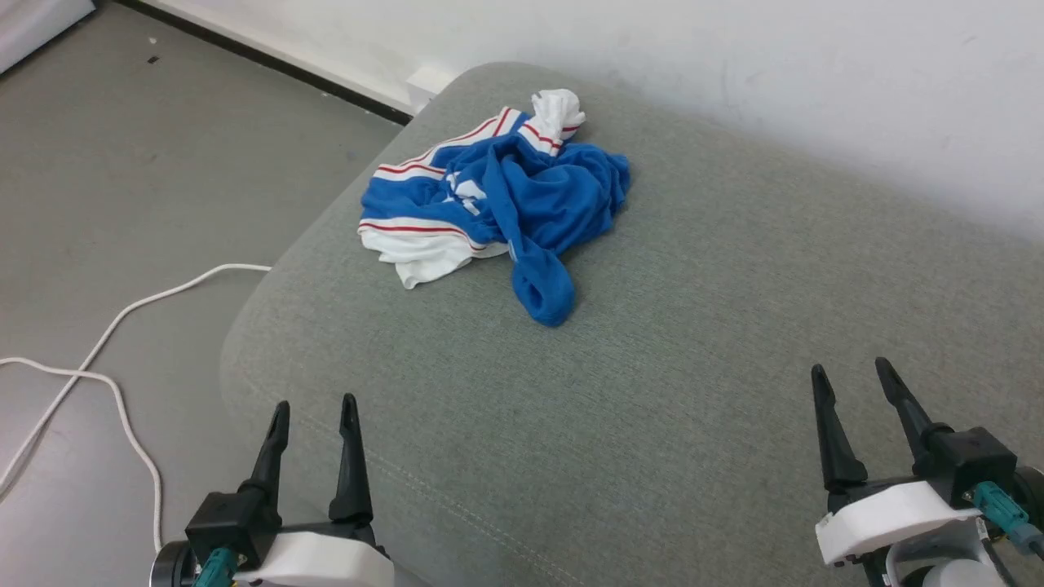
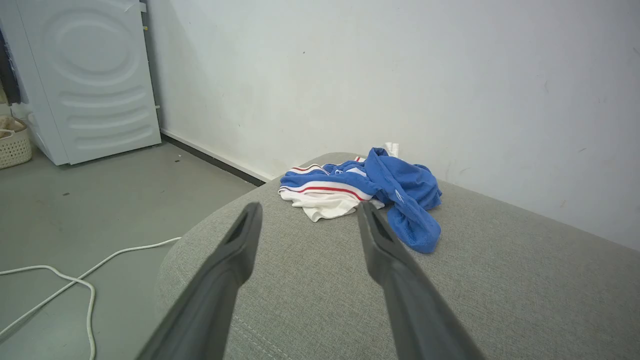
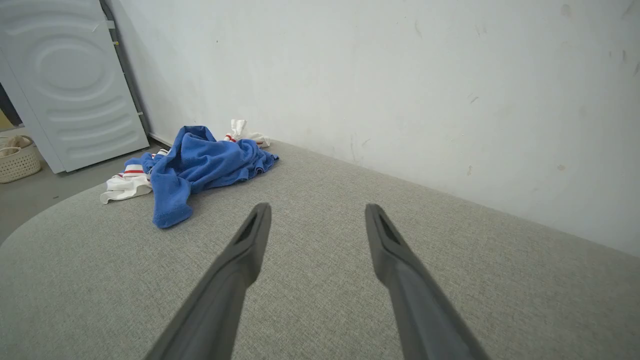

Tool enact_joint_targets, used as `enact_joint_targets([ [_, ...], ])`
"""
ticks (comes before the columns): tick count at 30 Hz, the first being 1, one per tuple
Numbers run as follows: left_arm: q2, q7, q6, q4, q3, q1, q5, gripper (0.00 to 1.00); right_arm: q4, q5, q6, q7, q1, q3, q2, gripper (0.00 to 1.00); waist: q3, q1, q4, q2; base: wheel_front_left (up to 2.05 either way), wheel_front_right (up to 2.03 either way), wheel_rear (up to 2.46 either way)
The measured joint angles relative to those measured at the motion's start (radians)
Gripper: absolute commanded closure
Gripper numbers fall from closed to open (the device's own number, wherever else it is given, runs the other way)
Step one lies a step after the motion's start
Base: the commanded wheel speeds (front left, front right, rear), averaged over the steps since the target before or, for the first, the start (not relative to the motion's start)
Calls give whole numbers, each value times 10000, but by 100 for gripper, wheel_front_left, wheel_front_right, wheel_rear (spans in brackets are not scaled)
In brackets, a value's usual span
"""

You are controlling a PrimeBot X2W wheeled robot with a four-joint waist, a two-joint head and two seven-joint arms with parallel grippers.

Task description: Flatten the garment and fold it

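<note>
Garment (image 1: 530, 191): crumpled in a heap at far left corner of grey cushion (image 1: 652, 391), near wall (image 1: 816, 81). Probably light, soft, floppy. Best pinched at white sleeve (image 1: 416, 261) or trailing blue lobe (image 1: 542, 293). Well ahead of left gripper (image 1: 316, 402), farther off and diagonally left of right gripper (image 1: 849, 366). Both spread wide, empty, clear of fabric.

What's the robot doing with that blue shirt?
Nothing yet. The blue and white shirt lies crumpled in a heap on the grey cushion, near the wall. The robot's left pincer and right pincer are both open and empty, well short of it. It needs flattening and folding.
</note>
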Motion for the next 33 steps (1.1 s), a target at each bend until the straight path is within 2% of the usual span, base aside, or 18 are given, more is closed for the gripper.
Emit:
enact_joint_targets([
  [17,-2,-341,-15,88,29,11,-167,0,217,36,0,-318,-2,-180,4,0,-22,0,752,-1,0,0,0],
  [26,-2,-349,-29,146,40,23,-176,0,240,35,0,-343,-2,-171,8,0,-91,0,707,-1,0,0,0],
  [32,0,-351,-125,-479,-84,-160,-1693,0,215,25,0,-347,-4,-257,12,0,12,-1,637,0,0,0,0],
  [33,-4,-351,-201,-614,-113,-334,-1630,0,178,17,0,-347,-6,-276,10,0,50,-1,618,0,0,0,0],
])
